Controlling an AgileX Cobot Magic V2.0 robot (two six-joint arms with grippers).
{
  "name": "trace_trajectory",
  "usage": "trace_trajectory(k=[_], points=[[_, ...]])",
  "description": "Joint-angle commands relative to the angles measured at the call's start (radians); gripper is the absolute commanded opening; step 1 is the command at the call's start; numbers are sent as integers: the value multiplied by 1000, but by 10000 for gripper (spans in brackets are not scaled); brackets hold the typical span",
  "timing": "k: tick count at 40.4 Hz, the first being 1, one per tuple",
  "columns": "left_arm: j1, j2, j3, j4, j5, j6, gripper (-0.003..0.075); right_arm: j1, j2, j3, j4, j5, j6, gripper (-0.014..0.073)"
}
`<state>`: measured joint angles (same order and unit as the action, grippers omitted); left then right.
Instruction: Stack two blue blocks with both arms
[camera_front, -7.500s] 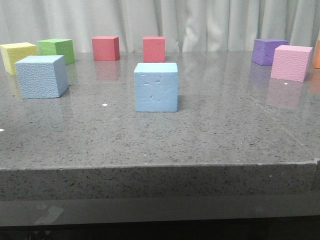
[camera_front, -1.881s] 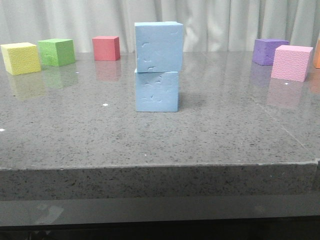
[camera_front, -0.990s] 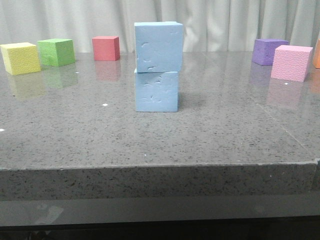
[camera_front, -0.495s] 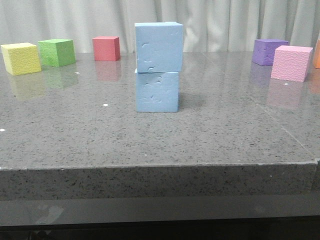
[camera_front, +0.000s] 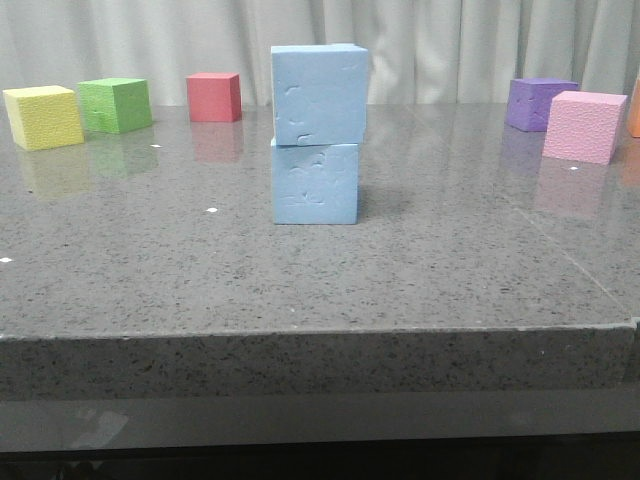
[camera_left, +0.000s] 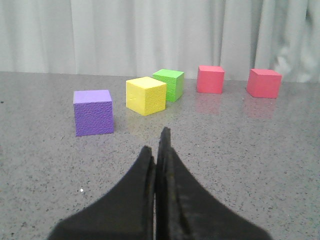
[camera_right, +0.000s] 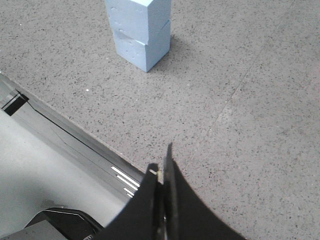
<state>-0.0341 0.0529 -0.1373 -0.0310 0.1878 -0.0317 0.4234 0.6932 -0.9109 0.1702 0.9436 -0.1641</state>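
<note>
The two blue blocks stand stacked in the middle of the table: the upper block (camera_front: 319, 94) rests on the lower block (camera_front: 315, 183), turned a little off its edges. The right wrist view shows the same stack, upper block (camera_right: 136, 12) on lower block (camera_right: 144, 50), far from my right gripper (camera_right: 162, 159), which is shut on nothing over the table's front edge. My left gripper (camera_left: 156, 144) is shut and empty, low over bare table. Neither gripper shows in the front view.
Yellow (camera_front: 43, 117), green (camera_front: 115, 104) and red (camera_front: 213, 97) cubes line the back left. Purple (camera_front: 538, 103) and pink (camera_front: 583, 126) cubes sit at the back right. The left wrist view shows a purple cube (camera_left: 93, 112), yellow (camera_left: 145, 95), green (camera_left: 169, 84) and two red cubes (camera_left: 210, 79).
The blue block that stood at the left 7.5 s ago now sits on top of the central one. Over the last two seconds the stack has stayed still.
</note>
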Motion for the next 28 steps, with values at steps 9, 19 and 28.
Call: trace_trajectory(k=[9, 19, 28], points=[[3, -1, 105, 43, -279, -67, -19, -5, 6, -23, -2, -60, -2, -121], [7, -76, 144, 47, -266, -67, -19, -5, 6, -23, -2, -59, -2, -121], [7, -76, 144, 52, -265, -67, -19, -5, 6, -23, -2, -59, -2, -121]])
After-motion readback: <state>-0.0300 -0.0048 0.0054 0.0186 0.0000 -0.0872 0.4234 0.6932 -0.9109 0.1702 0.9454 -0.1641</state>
